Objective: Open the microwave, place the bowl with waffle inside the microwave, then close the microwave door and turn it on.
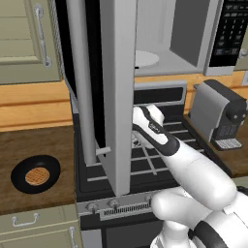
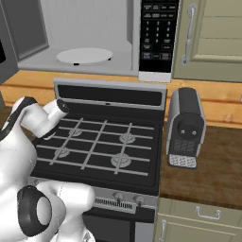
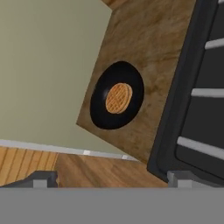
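Observation:
The microwave (image 1: 193, 34) hangs above the stove with its cavity showing and a white turntable (image 2: 85, 56) inside. The microwave door (image 1: 118, 72) stands swung wide open toward me, its long bar handle (image 1: 82, 82) facing left. The black bowl (image 1: 19, 174) with the golden waffle (image 1: 38, 176) in it rests on the wooden counter left of the stove. In the hand view the bowl (image 3: 98, 109) and waffle (image 3: 118, 98) lie ahead of my gripper (image 3: 113, 181) and well apart from it. The gripper is open and empty. My forearm (image 1: 160, 138) reaches behind the door's edge over the stove.
A black gas stove (image 2: 99, 142) with grey grates sits under the microwave, knobs along its front. A grey boxy appliance (image 2: 185, 125) stands on the counter to the right. Beige cabinets (image 1: 24, 38) flank the microwave, and the black keypad (image 2: 158, 30) is on its right side.

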